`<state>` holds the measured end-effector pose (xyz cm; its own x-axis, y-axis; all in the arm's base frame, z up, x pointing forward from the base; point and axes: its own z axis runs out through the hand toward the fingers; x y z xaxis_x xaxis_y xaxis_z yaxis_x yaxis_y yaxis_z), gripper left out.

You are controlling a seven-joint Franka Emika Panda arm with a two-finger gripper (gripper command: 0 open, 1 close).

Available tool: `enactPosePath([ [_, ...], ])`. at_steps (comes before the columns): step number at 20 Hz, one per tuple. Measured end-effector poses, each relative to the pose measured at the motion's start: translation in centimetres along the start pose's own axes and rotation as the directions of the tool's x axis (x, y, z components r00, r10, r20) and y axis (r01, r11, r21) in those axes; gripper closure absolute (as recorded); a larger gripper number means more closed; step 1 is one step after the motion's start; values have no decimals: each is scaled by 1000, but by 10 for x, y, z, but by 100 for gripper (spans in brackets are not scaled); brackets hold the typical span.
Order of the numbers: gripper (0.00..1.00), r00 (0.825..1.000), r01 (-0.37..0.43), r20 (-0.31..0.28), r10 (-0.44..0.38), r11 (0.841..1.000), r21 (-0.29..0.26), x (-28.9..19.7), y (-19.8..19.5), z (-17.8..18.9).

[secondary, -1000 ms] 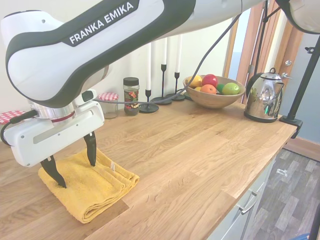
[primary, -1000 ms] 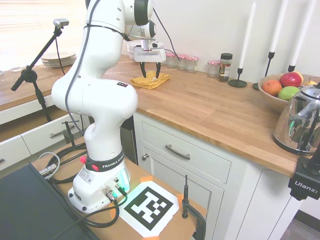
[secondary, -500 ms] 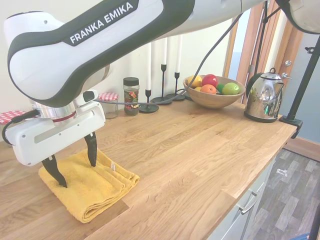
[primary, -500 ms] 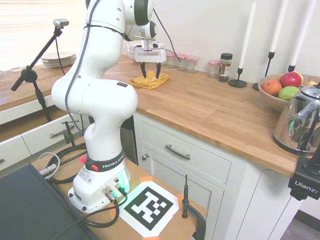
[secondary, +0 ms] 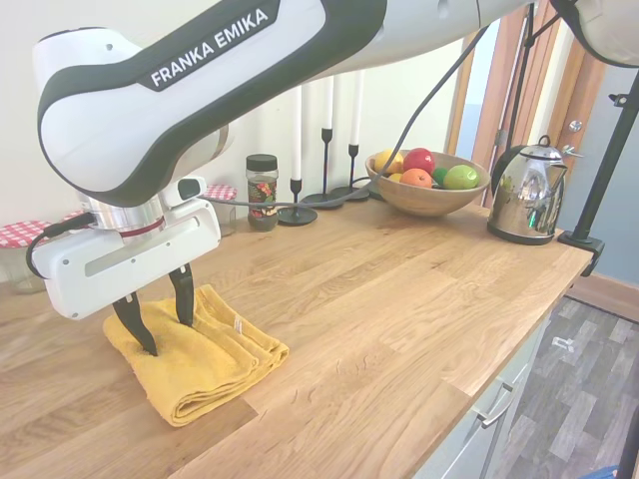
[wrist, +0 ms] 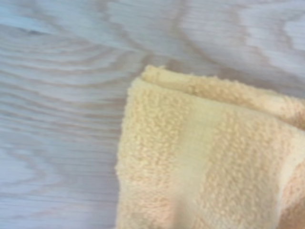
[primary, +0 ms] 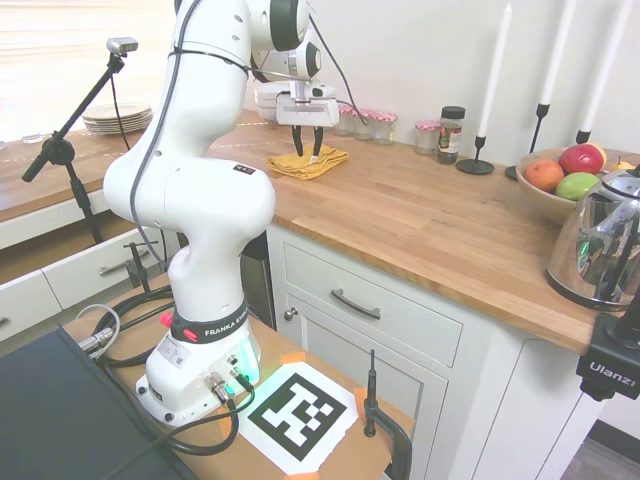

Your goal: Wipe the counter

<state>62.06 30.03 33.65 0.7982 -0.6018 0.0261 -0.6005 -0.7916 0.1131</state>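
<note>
The counter [primary: 430, 215] is a long run of light-brown plank wood sitting on white cabinets [primary: 400, 350] with metal-handled drawers, stretching from the window side past the arm to the far end. On it, toward the wall side, lies a folded yellow towel [secondary: 195, 357], flat on the wood with a small white label showing at one folded edge. The gripper [secondary: 160, 317] is down on the towel, its two black fingers [secondary: 184, 295] apart, tips pressed into the fabric; the hand is not closed on the towel. The wrist camera shows a corner of the towel [wrist: 200, 157] in close-up, terry loops blurred, lying on the pale wood grain.

Behind the towel along the wall stand small jars with red-checked lids [secondary: 218, 205] and a dark-lidded spice jar [secondary: 262, 178]. Further along are three black candlesticks with tall white candles [secondary: 324, 140], then a wooden bowl of fruit [secondary: 427, 185] holding red, orange, green and yellow pieces. A shiny kettle [secondary: 527, 190] stands near the counter's end, just beyond the bowl. Back by the window, a stack of plates [primary: 118, 118] rests on the counter.
</note>
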Motion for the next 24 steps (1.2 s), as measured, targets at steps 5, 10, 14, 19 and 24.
enactPosePath([
  [5,100,1000,-5,3,5,1000,-2,5,3,1],
  [10,100,1000,-9,6,9,1000,-3,8,5,1],
  [14,100,1000,-12,8,12,1000,-2,9,5,1],
  [19,100,1000,-26,11,26,1000,-3,19,11,2],
  [24,100,998,-57,17,57,998,-4,55,33,4],
])
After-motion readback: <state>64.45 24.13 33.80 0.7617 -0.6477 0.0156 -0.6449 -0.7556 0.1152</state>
